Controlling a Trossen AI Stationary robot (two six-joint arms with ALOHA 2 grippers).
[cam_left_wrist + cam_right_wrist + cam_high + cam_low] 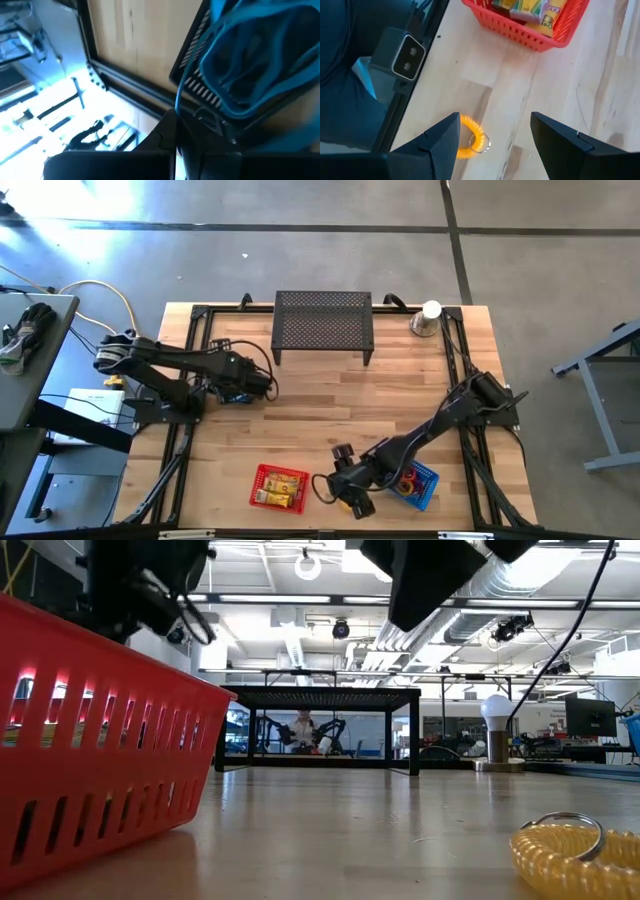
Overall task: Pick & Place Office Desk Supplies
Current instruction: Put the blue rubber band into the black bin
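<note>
Arms sit on both sides of the wooden table (330, 405). On the left side, the left gripper (262, 383) moves near the table's left edge, not far from the black mesh stand (323, 325) at the back. Its fingers are pressed together and hold something thin and blue.

Next comes the red basket (278, 487), close to the front edge of the table. It has small yellow packs (284, 485) in it. In the low view the red basket looks big and fills the left side.

Just to the right of the red basket is the right gripper (338, 496), hanging low over the front of the table. Its two fingers (437, 142) are spread wide apart, with nothing between them. Under it, on the wood, lies a yellow coil loop (471, 138) with a little metal ring on it. The coil lies near one finger. You can see it in the low view too, down in the right corner.

A bit more to the right is the blue basket (420, 486), partly under the right arm. It has little red and orange rings (407, 479) inside.

Far back on the right stands a silver cone with a white ball (428, 318).
</note>
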